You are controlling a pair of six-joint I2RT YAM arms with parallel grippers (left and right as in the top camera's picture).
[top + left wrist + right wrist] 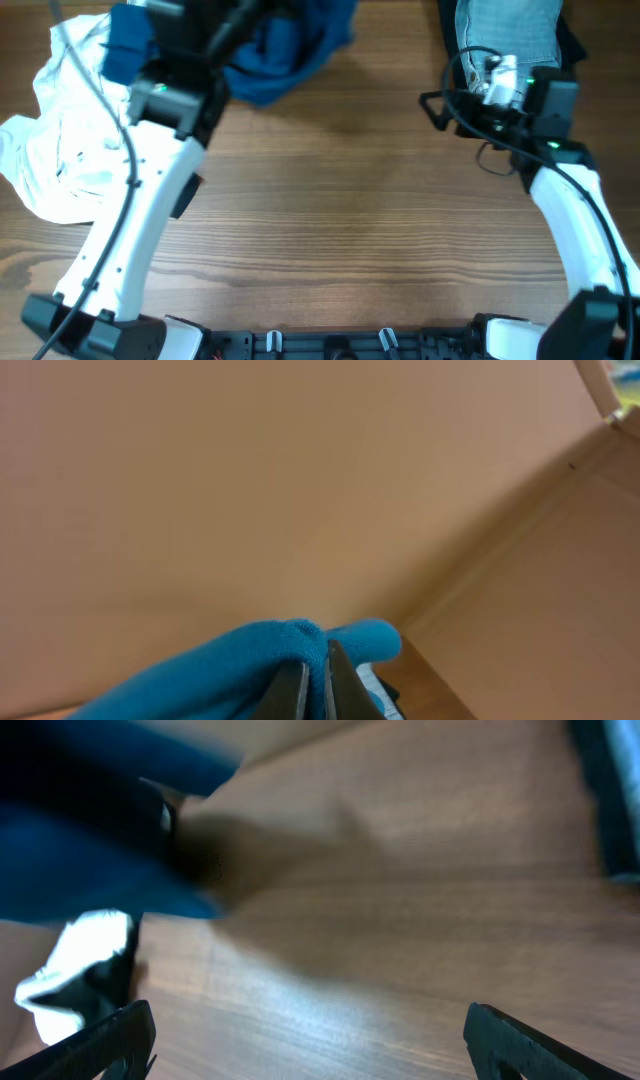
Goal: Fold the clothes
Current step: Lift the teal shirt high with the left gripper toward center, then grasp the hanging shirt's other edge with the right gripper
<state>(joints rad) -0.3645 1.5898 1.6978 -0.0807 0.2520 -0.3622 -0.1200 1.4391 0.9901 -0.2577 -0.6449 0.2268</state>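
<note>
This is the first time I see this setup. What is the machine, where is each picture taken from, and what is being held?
Two white robot arms sit at a wooden table. One picture looks down from above; the other two come from a camera on each wrist. On the table lie a dark-blue shirt, a crumpled white garment at the left and a light-blue denim garment at the far right. The left hand is shut on a fold of the shirt. The right hand is open and holds nothing.
</note>
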